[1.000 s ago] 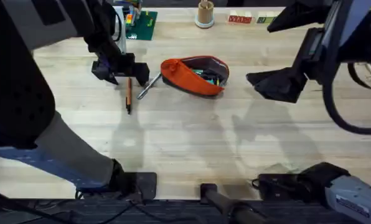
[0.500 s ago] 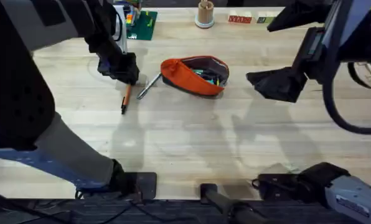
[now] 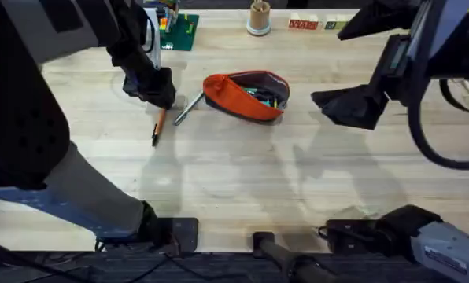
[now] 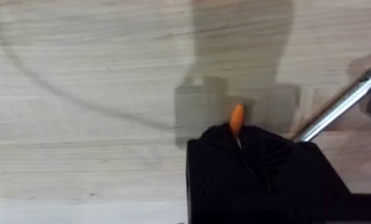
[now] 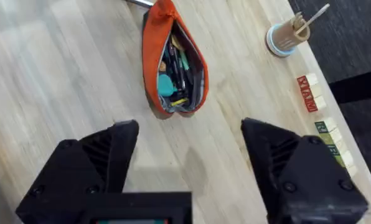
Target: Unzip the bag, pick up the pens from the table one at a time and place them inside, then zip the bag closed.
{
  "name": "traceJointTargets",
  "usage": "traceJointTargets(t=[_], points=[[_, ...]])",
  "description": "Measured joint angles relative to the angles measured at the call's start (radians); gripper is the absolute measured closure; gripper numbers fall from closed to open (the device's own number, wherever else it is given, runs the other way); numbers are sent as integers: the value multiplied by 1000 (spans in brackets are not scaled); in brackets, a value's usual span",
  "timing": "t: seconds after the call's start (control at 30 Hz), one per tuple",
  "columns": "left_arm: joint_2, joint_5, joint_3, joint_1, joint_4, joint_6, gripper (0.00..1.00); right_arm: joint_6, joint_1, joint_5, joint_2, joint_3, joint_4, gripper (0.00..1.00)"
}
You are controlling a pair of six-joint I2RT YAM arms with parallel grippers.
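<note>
Between the left jaws [image 3: 160,96] the orange pen [image 3: 157,126] is clenched at its upper end, its black end slanting down toward the pale plank desk [image 3: 242,181]. From the left wrist the pen's orange tip [image 4: 236,117] is seen poking up between the closed black fingers [image 4: 213,155], with their shadow cast on the wood just beyond. Just beside these jaws, on the side toward the bag, the silvery grey pen [image 3: 187,108] lies on the desk; its far end is near the bag's orange edge, though contact cannot be told. The same pen is seen from the left wrist as a grey bar [image 4: 341,102] running off beside the fingers.

The bag [image 3: 246,96] lies unzipped between the two arms, nearer the left jaws than the right. In front of the right jaws [image 5: 188,162], which are spread wide and hold nothing, the bag's mouth [image 5: 176,68] is seen gaping, with several coloured items inside against the grey lining. In the overhead view the right jaws [image 3: 348,106] are seen raised above the desk, well apart from the bag.

Beyond the bag, along the desk's far edge, a small cup holding a stick [image 5: 288,34], a row of lettered blocks [image 5: 310,93] and a green board [image 3: 179,31] are set. A dark floor is visible past that edge.
</note>
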Motion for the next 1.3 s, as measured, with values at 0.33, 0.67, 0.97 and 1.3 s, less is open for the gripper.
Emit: traceJointTargets(t=[0.33,0.67,0.97,1.3], points=[[-203,0,16,0,-19,0,957,0,0,0,0,0,0,4],[-430,150,28,-22,-34,211,957,0,0,0,0,0,0,4],[-468,441,28,-89,-14,523,958,0,0,0,0,0,0,5],[-468,835,28,-91,177,731,957,0,0,0,0,0,0,4]])
